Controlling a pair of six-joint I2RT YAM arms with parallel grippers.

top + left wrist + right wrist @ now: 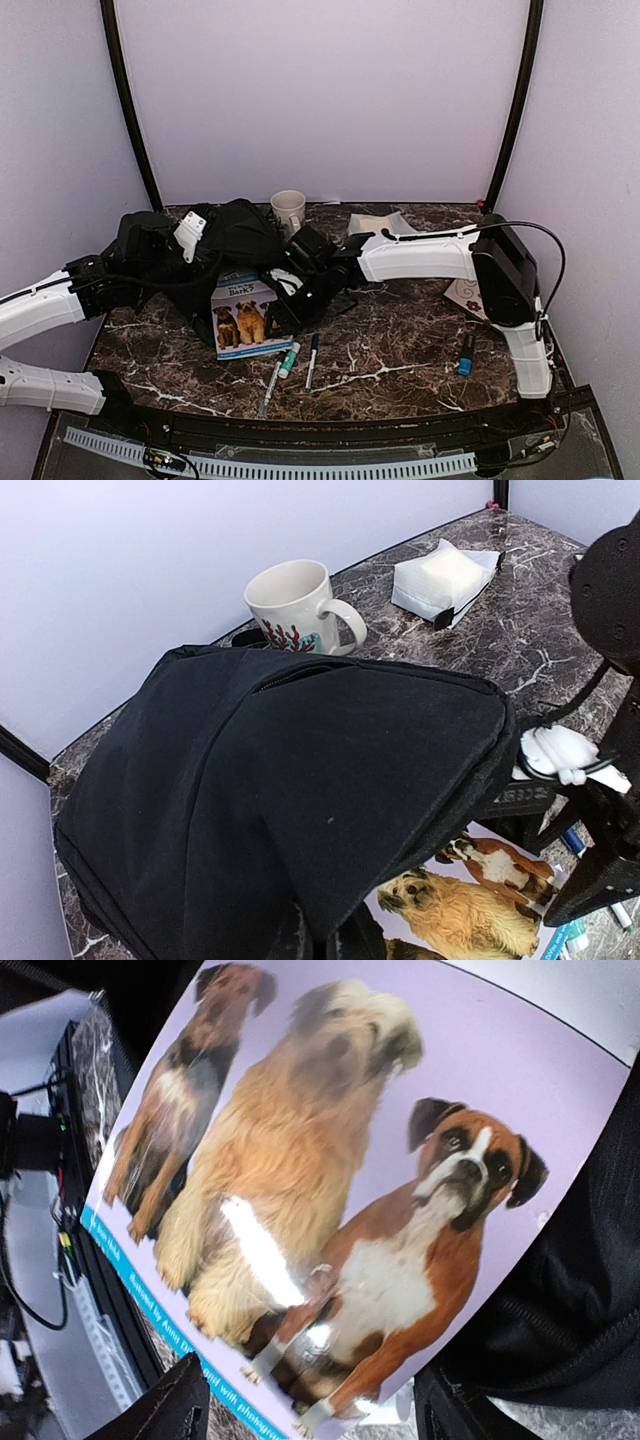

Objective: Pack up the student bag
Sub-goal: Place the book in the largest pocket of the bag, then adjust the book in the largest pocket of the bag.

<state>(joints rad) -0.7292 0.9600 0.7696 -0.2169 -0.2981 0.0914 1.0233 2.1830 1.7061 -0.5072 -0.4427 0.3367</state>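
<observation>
Currently: bag (240,235), black and soft, lies just beyond and left of the right tool (312,1410), its mouth facing that tool. Dog book (245,318): directly ahead of the right tool, long axis pointing into the mouth, far end under the flap. Right tool: wide, gripping nothing. Left tool (185,245): closed, fingers hidden, apparently pinching the flap up. Right arm is nearer the book.

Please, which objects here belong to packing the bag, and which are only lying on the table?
Belonging, probably: large black fabric student bag; lavender dog book partly under it; green-capped marker; slim dark pen.
Lying about, probably: white ceramic mug with red pattern; white soft pouch with black trim.
</observation>
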